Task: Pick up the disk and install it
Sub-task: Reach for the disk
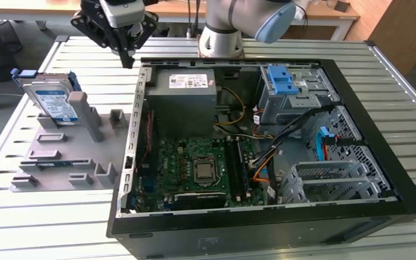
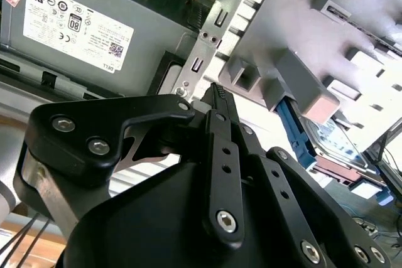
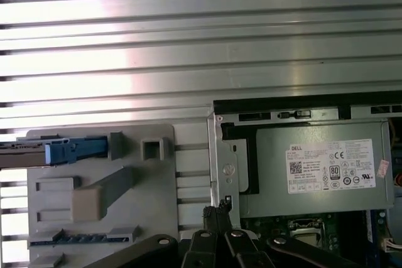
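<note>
Gripper: the gripper [image 1: 128,60] hangs closed and empty, its fingers drawn together to a narrow tip; in the second wrist view the gripper [image 2: 217,97] shows nothing pinched between them
Gripper's spot: it hovers over the gap between the grey fixture [image 1: 63,162] and the computer case [image 1: 266,222], just above the case's corner rim; to my eye it is lined up on neither one
Disk: the disk [image 1: 52,100] stands on edge in the fixture, below the gripper and toward the exterior view's left of it, well apart from it; nothing touches it
Why it stands so: the fixture's slots and posts prop it upright, label side out; I judge this leaves its upper edge free for a grasp from above
Carrier frame: in the first wrist view the blue carrier frame [image 3: 75,149] shows edge-on, jutting past a grey post; it is already clipped round the disk
Case: it lies on its side on the slatted table [image 1: 34,233] with the panel off, so its bays face upward
Power supply: the power supply [image 1: 190,92] is the part inside the case nearest the gripper, just below it toward the exterior view's right
Drive cage: the drive cage [image 1: 287,86] with its blue latch sits across the case, far from the gripper
Progress: as I judge it, the pick-up is not yet begun
</note>
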You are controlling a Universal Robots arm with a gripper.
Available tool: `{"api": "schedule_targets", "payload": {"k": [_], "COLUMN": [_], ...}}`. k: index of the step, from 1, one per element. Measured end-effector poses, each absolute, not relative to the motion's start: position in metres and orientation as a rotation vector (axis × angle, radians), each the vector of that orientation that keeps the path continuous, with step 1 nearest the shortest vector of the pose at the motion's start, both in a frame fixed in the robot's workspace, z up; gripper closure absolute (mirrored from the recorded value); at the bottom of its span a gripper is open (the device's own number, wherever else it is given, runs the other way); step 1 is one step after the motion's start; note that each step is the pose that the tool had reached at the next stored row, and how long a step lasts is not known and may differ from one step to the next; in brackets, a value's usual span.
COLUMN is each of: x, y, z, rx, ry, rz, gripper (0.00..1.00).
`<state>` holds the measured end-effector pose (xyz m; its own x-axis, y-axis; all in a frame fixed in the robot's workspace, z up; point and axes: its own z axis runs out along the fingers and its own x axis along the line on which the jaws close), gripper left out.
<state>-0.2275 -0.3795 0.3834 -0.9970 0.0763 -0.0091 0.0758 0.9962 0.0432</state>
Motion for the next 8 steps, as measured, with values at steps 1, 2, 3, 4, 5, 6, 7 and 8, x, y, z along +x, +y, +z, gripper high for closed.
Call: {"api": "schedule_targets", "payload": {"k": [1,2,3,4,5,6,7,8], "x": [-0.2289,-0.2303,-0.2316,-0.2331,-0.2345,-0.2359,-0.2373,-0.2386], "y": [-0.3794,-0.3792,-0.3790,-0.3788,-0.3786,-0.3784,-0.3782,-0.3780], "z": [0.3833,0.3831,0.3829,0.3827,0.3826,0.3824,0.3823,0.3820], "rx": [0.119,0.119,0.119,0.119,0.119,0.119,0.119,0.119], "ry": [3.128,3.129,3.129,3.130,3.130,3.131,3.131,3.132], "rz": [0.067,0.067,0.067,0.067,0.067,0.067,0.067,0.067], "gripper": [0.89,0.89,0.89,0.89,0.89,0.89,0.89,0.89]}}
